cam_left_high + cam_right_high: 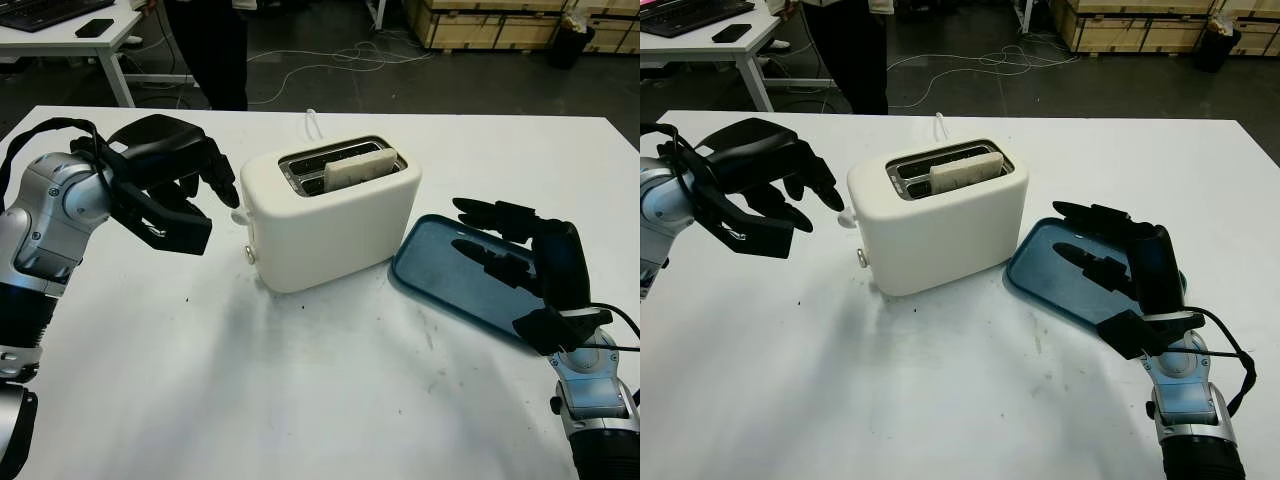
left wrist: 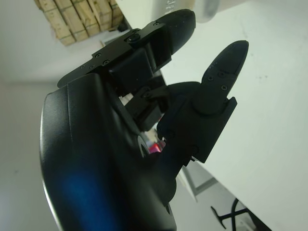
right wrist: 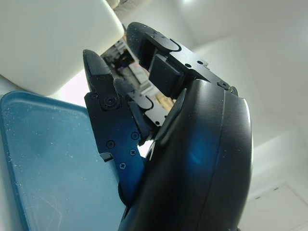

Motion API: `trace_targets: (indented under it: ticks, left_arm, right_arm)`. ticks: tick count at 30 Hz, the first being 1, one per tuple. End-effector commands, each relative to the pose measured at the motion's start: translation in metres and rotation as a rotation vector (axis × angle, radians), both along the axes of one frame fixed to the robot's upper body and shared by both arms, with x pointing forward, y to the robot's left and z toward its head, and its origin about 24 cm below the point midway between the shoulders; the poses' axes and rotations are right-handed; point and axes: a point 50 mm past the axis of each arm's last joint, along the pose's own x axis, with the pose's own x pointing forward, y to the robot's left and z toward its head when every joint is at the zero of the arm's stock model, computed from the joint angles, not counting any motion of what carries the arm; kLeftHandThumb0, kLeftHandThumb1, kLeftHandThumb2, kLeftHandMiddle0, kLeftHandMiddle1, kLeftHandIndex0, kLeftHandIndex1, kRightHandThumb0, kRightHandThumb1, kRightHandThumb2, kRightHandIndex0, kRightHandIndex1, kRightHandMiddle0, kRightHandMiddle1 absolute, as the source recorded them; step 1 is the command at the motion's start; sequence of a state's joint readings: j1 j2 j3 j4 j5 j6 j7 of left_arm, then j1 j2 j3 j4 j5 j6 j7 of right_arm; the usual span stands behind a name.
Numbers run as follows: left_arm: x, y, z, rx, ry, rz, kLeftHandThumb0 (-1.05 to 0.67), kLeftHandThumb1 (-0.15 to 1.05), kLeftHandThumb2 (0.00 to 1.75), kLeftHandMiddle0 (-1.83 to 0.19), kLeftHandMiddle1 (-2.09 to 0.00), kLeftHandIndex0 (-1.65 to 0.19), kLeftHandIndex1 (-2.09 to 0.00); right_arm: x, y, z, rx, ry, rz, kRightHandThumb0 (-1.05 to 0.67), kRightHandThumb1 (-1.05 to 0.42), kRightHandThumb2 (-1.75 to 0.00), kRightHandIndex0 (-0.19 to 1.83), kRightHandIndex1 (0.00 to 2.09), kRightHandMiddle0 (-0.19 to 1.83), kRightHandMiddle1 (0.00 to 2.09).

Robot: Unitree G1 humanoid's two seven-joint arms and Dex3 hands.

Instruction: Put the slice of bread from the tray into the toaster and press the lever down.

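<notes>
A cream toaster (image 1: 335, 220) stands in the middle of the white table. A slice of bread (image 1: 362, 167) stands upright in its front slot, its top edge sticking out. The lever (image 1: 239, 217) is on the toaster's left end, up near the top. My left hand (image 1: 205, 195) hovers just left of that end, its fingertips (image 1: 226, 190) right above the lever, holding nothing. The blue tray (image 1: 445, 265) lies right of the toaster with nothing on it. My right hand (image 1: 500, 245) is open above the tray.
A person in dark trousers (image 1: 212, 50) stands behind the table's far edge. A white cable (image 1: 313, 122) runs back from the toaster. A second desk with a keyboard and phone (image 1: 95, 27) sits at far left. Wooden pallets (image 1: 500, 20) lie on the floor beyond.
</notes>
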State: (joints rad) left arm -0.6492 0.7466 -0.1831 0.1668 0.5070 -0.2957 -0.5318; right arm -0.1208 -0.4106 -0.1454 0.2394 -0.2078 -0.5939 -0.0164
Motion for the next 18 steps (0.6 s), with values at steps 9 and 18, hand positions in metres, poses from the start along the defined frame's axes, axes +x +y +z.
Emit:
trace_targets:
  ticks: [9,18]
  left_arm:
    - [0.003,-0.005,-0.008,-0.003,0.006,-0.023,-0.36,0.62,0.0,-0.92,-1.0,-1.22,-0.01]
    - [0.004,-0.01,-0.016,-0.021,0.017,-0.07,-0.45,0.75,0.02,-1.08,-0.88,-1.31,-0.03]
  right_arm:
    - [0.0,0.002,0.0,0.02,0.001,0.003,-0.31,-0.81,0.0,1.06,0.0,0.95,0.0]
    - [0.0,0.002,-0.001,0.022,-0.007,0.007,-0.3,-0.81,0.0,1.07,0.0,0.95,0.0]
